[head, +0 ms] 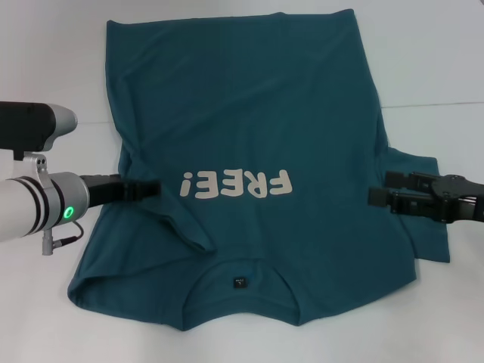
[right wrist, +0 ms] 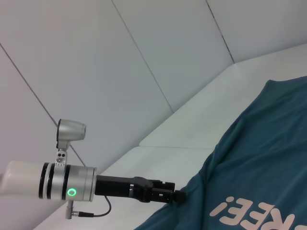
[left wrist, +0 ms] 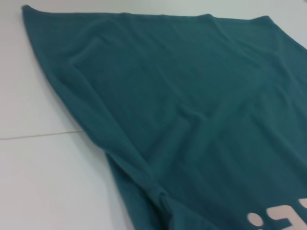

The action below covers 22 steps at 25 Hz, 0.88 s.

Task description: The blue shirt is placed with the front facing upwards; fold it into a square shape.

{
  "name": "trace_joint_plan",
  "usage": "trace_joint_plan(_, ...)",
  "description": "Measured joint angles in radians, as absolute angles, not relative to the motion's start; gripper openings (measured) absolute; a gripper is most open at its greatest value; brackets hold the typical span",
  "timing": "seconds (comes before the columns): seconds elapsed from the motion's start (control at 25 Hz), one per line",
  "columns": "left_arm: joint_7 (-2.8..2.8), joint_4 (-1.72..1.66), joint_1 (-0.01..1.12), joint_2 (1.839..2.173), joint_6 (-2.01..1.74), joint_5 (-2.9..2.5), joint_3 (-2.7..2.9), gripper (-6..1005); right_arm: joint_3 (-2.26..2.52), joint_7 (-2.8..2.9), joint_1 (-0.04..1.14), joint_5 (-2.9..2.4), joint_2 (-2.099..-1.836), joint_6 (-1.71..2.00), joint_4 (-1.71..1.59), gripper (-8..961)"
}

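The blue shirt point(head: 249, 98) lies spread on the white table, front up, with its white "FREE!" print point(head: 236, 184) in the middle. Its collar and small dark label point(head: 240, 283) are at the near edge and the hem is far away. My left gripper point(head: 155, 187) reaches in from the left at sleeve height, shut on the cloth, and wrinkles run out from it. The right wrist view shows this left gripper point(right wrist: 180, 195) at the shirt's point(right wrist: 268, 158) edge. My right gripper point(head: 372, 198) rests over the shirt's right side, beside the right sleeve. The left wrist view shows shirt cloth point(left wrist: 192, 96), part of the print and the white table.
The white table point(head: 45, 60) extends around the shirt on all sides, with a thin seam line point(head: 431, 106) running across it. White wall panels point(right wrist: 120, 57) rise behind the table's far side.
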State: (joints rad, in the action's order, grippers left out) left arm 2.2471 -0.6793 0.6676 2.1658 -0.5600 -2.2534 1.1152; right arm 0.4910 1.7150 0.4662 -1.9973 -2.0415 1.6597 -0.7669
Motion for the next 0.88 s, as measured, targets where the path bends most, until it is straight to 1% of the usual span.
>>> trace_joint_plan(0.32, 2.241, -0.598, 0.686, 2.163, -0.485, -2.253, 1.114, 835, 0.493, 1.717, 0.47, -1.997, -2.044, 1.66, -0.767, 913)
trace_joint_plan(0.64, 2.238, -0.59, 0.681, 2.166, -0.456, -2.252, 1.12, 805, 0.501, 1.728, 0.474, -1.997, -2.045, 1.659, -0.767, 913)
trace_joint_plan(0.88, 2.22, -0.557, 0.697, 2.167, -0.445, -2.249, 1.124, 581, 0.502, 1.729, 0.475, -1.997, -2.046, 1.658, -0.767, 914)
